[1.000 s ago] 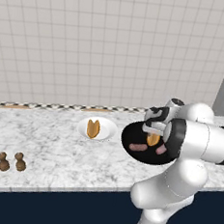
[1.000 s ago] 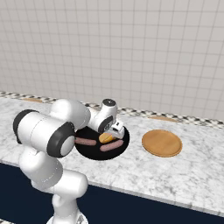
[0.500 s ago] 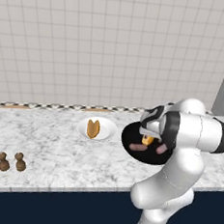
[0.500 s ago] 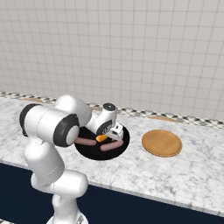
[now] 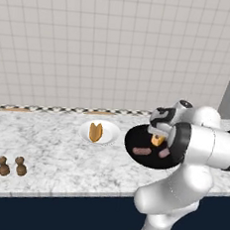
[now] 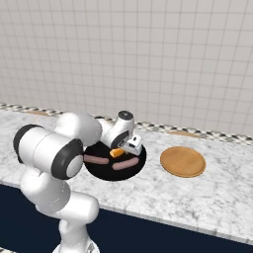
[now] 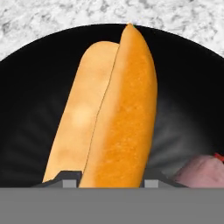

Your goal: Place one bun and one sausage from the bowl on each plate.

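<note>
My gripper (image 7: 109,181) reaches down into the black bowl (image 7: 30,113), its jaws closed against the two sides of a golden-orange bun (image 7: 109,127). The bun lies low in the bowl, lengthwise away from the hand. In the left base view the gripper (image 5: 158,134) holds this bun (image 5: 158,140) over the bowl (image 5: 134,141), with two sausages (image 5: 142,151) beside it. A second bun (image 5: 95,131) lies on the white plate (image 5: 110,131). From the right base view, the bowl (image 6: 106,172) holds the bun (image 6: 116,152) and sausages (image 6: 96,159), left of the bare orange-tan plate (image 6: 183,161).
Two dark brown shakers (image 5: 11,166) stand near the counter's front edge at the far left. A tiled wall runs behind the marble counter (image 5: 53,151). My own white arm crowds the near side of the bowl.
The jaws have closed from wide open onto the bun in the bowl. The hand has risen slightly over the bowl and the elbow has swung.
</note>
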You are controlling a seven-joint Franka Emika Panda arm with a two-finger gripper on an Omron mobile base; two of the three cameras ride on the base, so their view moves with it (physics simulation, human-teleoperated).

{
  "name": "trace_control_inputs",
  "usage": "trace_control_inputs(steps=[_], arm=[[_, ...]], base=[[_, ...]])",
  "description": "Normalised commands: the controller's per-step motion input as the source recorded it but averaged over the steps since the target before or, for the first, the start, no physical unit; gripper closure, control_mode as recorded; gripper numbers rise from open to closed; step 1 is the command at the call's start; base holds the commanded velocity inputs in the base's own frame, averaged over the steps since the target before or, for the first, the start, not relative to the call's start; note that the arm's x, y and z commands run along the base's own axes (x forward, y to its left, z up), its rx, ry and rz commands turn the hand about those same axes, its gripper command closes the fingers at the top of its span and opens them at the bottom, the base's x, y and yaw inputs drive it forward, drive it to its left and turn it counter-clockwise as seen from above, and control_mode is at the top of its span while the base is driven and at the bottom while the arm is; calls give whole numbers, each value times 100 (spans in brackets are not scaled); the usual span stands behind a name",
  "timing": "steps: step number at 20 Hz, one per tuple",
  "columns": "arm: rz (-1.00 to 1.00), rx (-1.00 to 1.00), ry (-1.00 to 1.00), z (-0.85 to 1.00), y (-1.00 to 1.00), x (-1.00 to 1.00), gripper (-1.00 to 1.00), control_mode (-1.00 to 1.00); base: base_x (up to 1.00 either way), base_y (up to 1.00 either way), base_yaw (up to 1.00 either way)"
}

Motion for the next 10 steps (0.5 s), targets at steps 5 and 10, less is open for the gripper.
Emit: trace_control_inputs(steps=[5,10], arm=[[-5,-1,-1,63,-59,-32,100,-100],[-14,-9,2,31,-98,-6,100,-100]], base=[[0,0,0],[0,0,0]])
